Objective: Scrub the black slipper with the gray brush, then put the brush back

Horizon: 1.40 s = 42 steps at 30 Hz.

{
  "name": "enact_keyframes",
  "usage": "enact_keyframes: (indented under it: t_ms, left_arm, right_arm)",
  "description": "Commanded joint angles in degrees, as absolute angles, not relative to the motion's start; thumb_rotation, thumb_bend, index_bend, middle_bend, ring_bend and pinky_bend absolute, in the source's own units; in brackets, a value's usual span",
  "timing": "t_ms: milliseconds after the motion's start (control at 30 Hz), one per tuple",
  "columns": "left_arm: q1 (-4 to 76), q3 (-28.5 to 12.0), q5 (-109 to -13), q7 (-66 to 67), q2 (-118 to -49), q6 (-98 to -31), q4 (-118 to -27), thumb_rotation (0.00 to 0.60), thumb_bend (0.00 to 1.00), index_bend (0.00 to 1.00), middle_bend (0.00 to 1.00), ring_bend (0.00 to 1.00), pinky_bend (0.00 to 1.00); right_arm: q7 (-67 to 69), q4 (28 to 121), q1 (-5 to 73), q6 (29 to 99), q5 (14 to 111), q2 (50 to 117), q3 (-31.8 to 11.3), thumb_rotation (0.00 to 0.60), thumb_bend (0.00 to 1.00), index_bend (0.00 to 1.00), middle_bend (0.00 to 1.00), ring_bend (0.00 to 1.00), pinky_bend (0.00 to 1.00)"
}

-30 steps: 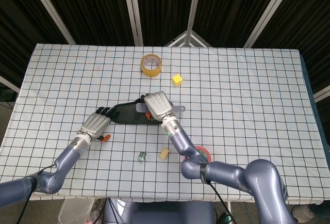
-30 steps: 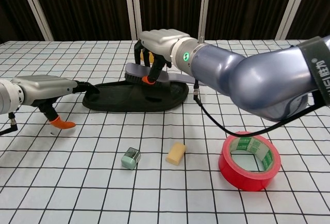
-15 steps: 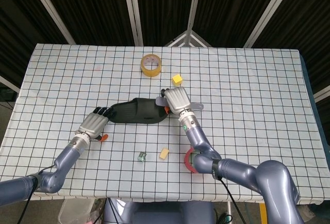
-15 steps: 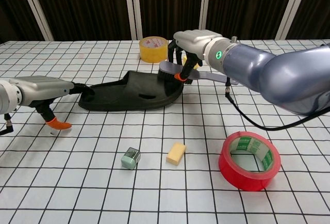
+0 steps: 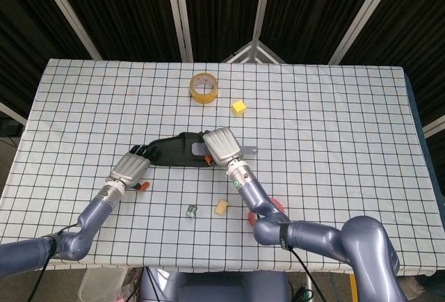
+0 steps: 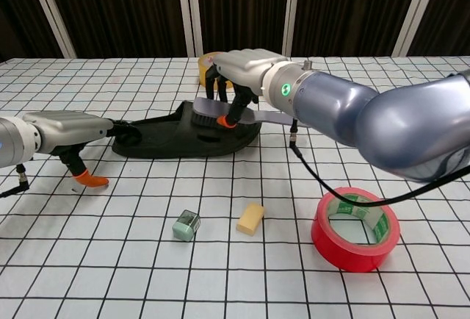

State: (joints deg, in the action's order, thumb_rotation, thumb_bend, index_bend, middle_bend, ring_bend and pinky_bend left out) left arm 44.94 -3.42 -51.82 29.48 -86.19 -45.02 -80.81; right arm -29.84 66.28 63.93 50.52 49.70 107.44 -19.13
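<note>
The black slipper lies flat near the table's middle, toe end to the right. My right hand grips the gray brush and holds its bristles down on the slipper's upper toward the toe; the handle sticks out to the right. My left hand rests at the slipper's heel end, its dark fingertips touching the heel rim and holding it steady, its orange-tipped thumb down on the cloth.
A red tape roll lies front right, mostly hidden behind my right arm in the head view. A small green block and a tan block sit in front of the slipper. A yellow tape roll and yellow cube lie beyond it.
The right hand swept the brush from the slipper's middle out past the toe, then back left onto the upper. The left hand stayed at the heel.
</note>
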Motion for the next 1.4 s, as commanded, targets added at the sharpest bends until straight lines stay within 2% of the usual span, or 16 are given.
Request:
enact_keyframes:
  t_ms: [33,367,967,1200,1267,1400]
  left_arm:
    - [45.2,-3.2,-51.5,29.7,-86.3,-45.2,-81.0,0.547,0.45,0.02,0.01,0.01,0.03]
    - [45.7,-2.7,-50.5,30.3,-86.0,-45.9,-81.4,0.543,0.45,0.02,0.01,0.01,0.03]
    - [45.7,-1.9,-50.2,30.2,-85.3,-46.8,-82.1,0.542,0.45,0.02,0.01,0.01,0.03]
    - [45.3,-1.9,-52.3,29.5,-84.4,-48.7,-84.0,0.528,0.45,0.0,0.0,0.01,0.03]
    - [44.8,-1.9,-54.1,28.7,-83.9,-49.8,-85.1,0.511,0.43,0.0,0.0,0.01,0.03]
    - [43.3,-1.5,-59.8,26.1,-82.7,-53.0,-87.4,0.454,0.19,0.0,0.0,0.01,0.03]
  right_arm:
    - [-30.5,66.9,64.4,50.9,49.9,108.1,-19.2,0.6,0.53,0.68,0.66,0.56,0.6]
    - [-31.8,64.3,65.6,50.2,47.9,109.8,-20.1,0.6,0.53,0.68,0.66,0.56,0.6]
    - [-29.5,57.6,62.6,48.5,47.0,109.4,-18.6,0.6,0.53,0.68,0.66,0.56,0.6]
    - [-30.3,58.9,61.8,50.1,48.3,108.1,-18.3,0.6,0.53,0.68,0.66,0.56,0.6]
    - [-31.0,60.7,61.6,51.5,48.8,107.1,-18.4,0.6,0.53,0.68,0.66,0.56,0.6]
    - [-34.1,65.7,61.1,54.4,49.3,104.9,-18.4,0.6,0.53,0.68,0.66,0.56,0.6]
